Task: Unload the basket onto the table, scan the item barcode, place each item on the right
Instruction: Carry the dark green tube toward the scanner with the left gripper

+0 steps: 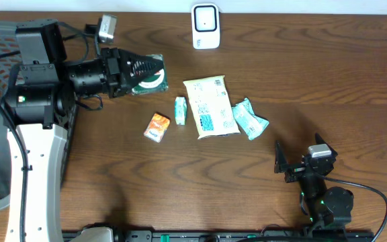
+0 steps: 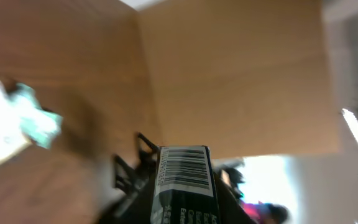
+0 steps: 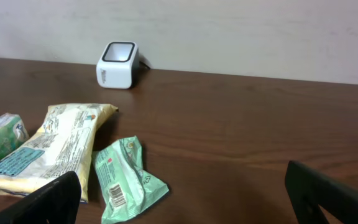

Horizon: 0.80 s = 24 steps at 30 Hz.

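Pinched dark packet (image 1: 154,83) in left tool (image 1: 148,67) at back left of counter (image 1: 247,195), barcode (image 2: 182,169) toward wrist camera, well left of white scanner (image 1: 205,25); held right tool (image 1: 299,163) spread wide.

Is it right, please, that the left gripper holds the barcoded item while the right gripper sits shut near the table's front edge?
Not quite: the right gripper is open, its fingers wide apart in the right wrist view. The rest stands: the left gripper holds the barcoded item.
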Available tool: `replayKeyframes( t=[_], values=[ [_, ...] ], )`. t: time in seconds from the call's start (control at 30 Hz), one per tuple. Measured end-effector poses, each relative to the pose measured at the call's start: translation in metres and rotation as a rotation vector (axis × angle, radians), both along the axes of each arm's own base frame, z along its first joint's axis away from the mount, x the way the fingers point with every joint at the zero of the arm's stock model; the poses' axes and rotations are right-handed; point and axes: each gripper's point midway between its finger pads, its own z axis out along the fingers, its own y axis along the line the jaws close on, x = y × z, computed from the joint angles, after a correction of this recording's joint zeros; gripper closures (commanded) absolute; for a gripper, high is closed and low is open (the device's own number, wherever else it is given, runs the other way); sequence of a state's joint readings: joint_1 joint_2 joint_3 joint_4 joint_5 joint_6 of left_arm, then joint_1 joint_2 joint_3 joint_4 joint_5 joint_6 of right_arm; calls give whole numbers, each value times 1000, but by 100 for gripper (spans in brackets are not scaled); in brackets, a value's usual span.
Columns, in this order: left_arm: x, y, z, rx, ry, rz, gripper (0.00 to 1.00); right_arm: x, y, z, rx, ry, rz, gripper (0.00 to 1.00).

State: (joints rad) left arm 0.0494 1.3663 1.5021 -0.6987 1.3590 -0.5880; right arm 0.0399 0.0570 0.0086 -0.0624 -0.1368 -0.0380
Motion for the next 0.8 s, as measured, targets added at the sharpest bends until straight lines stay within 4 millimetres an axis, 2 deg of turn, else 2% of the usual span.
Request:
replayKeyframes(
  t=[0.1,0.23,0.6,0.8],
  values=[
    [-13,-4,9,-63,24,-74,89,0,0,0,0,0,0,1],
    [-23,-6,11,-102,74,-115,92,0,0,0,0,0,0,1],
    [-28,-8,14,-113,40,-145,92,0,0,0,0,0,0,1],
    [-31,-18,12,-91,-6,-173,92,0,0,0,0,0,0,1]
  ],
)
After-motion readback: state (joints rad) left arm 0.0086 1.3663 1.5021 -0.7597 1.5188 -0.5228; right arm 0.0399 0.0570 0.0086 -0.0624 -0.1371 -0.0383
